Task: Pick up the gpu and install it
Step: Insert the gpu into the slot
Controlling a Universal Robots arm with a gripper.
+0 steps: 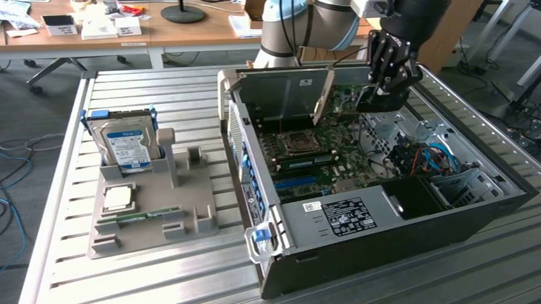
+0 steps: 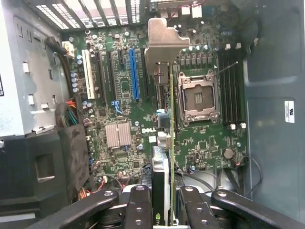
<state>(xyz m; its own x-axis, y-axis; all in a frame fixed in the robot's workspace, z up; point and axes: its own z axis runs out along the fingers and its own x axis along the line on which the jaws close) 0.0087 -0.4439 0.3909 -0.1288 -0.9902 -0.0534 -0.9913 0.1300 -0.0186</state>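
Surface: a slatted metal surface (image 1: 473,278) carries everything, and a wooden desk (image 1: 169,31) stands behind it.
Holder: a grey holder (image 1: 144,234) sits toward the exterior view's left, well apart from the arm's working end.
Hard drive: the hard drive (image 1: 127,149) stands upright in the holder's rear slot, its blue-white label facing out.
Chip: a square chip (image 1: 118,197) lies flat in a pocket just in front of the drive.
Memory stick: a green memory stick (image 1: 139,216) lies in a groove beside the chip, nearer the holder's front.
Case: a black case (image 1: 389,253) lies on its side to the right of the holder, with its open side up.
Motherboard: the motherboard (image 2: 124,157) is bare, with an empty socket (image 2: 198,98), a blue slot (image 2: 134,74) and a small finned heatsink (image 2: 117,134).
Arm: the arm (image 1: 296,25) reaches down from behind the case.
Gripper: the gripper (image 1: 378,98) hangs over the case's far side, about level with its rim.
Fingers: the fingers (image 2: 139,210) are drawn in narrow, pinching the gpu from both flat sides.
Gpu: the gpu (image 2: 161,176) is held on edge over the motherboard, lined up between the blue slot and the socket. Its silver bracket end points toward the vented rear wall.
Seating: I cannot tell whether its lower edge touches a slot.
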